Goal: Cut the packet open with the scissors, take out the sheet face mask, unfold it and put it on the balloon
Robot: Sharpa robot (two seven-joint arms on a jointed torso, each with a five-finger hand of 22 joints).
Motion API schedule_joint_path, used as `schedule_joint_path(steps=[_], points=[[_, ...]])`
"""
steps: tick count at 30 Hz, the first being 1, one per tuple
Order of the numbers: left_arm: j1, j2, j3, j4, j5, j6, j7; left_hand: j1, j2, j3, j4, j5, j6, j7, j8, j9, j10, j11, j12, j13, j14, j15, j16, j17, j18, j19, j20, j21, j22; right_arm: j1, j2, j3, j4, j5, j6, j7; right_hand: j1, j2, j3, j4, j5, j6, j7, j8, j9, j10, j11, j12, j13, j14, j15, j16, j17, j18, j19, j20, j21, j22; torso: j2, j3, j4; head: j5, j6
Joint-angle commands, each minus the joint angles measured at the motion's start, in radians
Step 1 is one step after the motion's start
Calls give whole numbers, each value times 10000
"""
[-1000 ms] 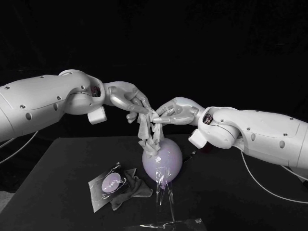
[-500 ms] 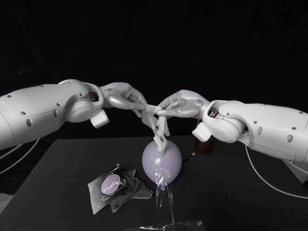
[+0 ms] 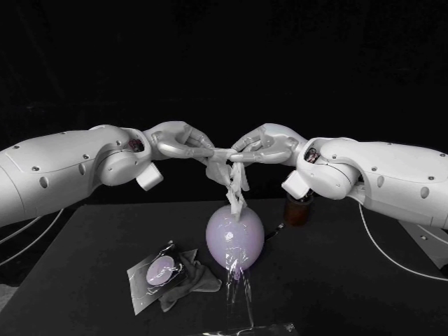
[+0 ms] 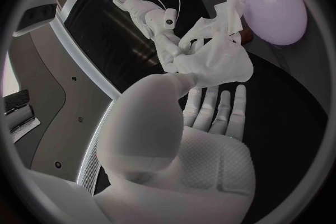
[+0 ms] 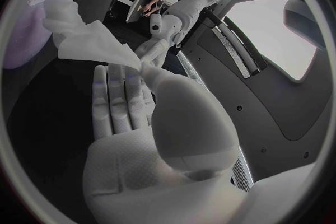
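The white sheet mask hangs crumpled in a narrow strip between my two hands. My left hand and right hand each pinch its upper end, fingertips close together, high above the table. The strip's lower end reaches the top of the pale purple balloon, which stands upright mid-table. The left wrist view has the mask pinched beyond the left hand, with the balloon past it. In the right wrist view the mask is pinched ahead of the right hand, beside the balloon.
The cut packet lies on the black table left of the balloon, with a crumpled grey liner beside it. Clear film lies at the front edge. A small brown cylinder stands behind the balloon's right.
Both hands have shifted and drawn level, still holding the mask. Its lower part, draped over the balloon's top before, now only reaches the balloon's tip.
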Motion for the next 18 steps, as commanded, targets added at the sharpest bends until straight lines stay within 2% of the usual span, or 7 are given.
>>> schedule_joint_path(steps=[1, 6, 7, 9, 14, 16, 18], points=[[-28, 44, 1, 50, 607, -572, 606, 46, -131, -22, -132, 22, -83, 296, -8, 677, -10, -8, -35, -84, 96, -59, 165, -31, 9, 171, 4, -74, -52, 99, 57, 14, -60, -113, 489, -217, -67, 22, 41, 14, 49, 31, -20, 31, 100, 75, -8, -65, 3, 46, -11, -44, 9, 72, 60, 25, 44, 14, 4, 0, 2, -33, 17], [-86, 113, -16, 162, 879, -514, 706, -16, -287, -252, -174, 4, -685, 56, -658, 368, 404, 29, 85, -360, 1464, -206, 996, -91, -137, 150, 18, -559, -478, 213, 141, 15, -137, -186, 504, -312, -125, -4, 116, -34, 48, 24, -26, 75, 129, 120, -16, -86, 3, 82, -19, -57, 22, 73, 81, 16, 60, 26, 8, -6, 3, -38, 37], [-97, 127, -19, 176, 916, -497, 706, -140, -501, -438, -118, 35, -952, -154, -1045, 173, 610, 23, 42, -562, 2474, -327, 1481, -159, -151, -88, 22, -913, -765, 224, 151, 15, -145, -193, 496, -318, -125, -4, 116, -34, 48, 24, -26, 75, 129, 120, -16, -86, 3, 82, -19, -57, 22, 73, 81, 16, 60, 26, 9, -6, 6, -42, 47], [-120, 155, -26, 186, 972, -467, 701, -205, -666, -550, -103, 9, -1056, -184, -1183, 103, 631, 28, -12, -646, 2625, -362, 1528, -221, -149, -90, 25, -975, -817, 244, 164, 16, -153, -204, 480, -324, -142, -11, 142, -52, 49, 23, -29, 89, 139, 134, -20, -92, 3, 95, -23, -60, 27, 73, 89, 13, 66, 30, 9, -3, 7, -32, 51], [-222, 214, -39, 122, 1056, -459, 689, -571, -1461, -1362, 22, 25, -1371, -87, -1768, -215, 526, -253, -459, -1178, 3357, -620, 1740, -618, -151, -46, 28, -1311, -1102, 293, 176, 25, -141, -219, 423, -315, -159, -17, 171, -71, 49, 20, -31, 104, 149, 150, -23, -100, 3, 108, -27, -65, 31, 73, 97, 8, 73, 36, 8, 3, 5, -32, 62], [-277, 236, -41, 66, 1072, -412, 674, -593, -1528, -1611, 46, 16, -1461, -83, -1908, -296, 464, -551, -618, -1351, 3520, -617, 1777, -764, -152, -16, 29, -1414, -1191, 311, 176, 31, -134, -221, 391, -302, -177, -23, 199, -89, 49, 18, -33, 118, 158, 166, -27, -106, 3, 121, -31, -69, 36, 73, 105, 5, 79, 41, 11, 9, 2, -35, 63], [-336, 261, -42, 13, 1083, -336, 657, -628, -1576, -1834, 78, 11, -1465, -102, -1979, -344, 520, -633, -694, -1470, 3782, -655, 1884, -861, -154, -12, 30, -1508, -1272, 326, 174, 37, -131, -223, 361, -291, -188, -26, 220, -103, 49, 16, -34, 128, 165, 177, -29, -111, 3, 130, -35, -73, 39, 72, 111, 2, 85, 45, 14, 10, -3, -44, 67]])
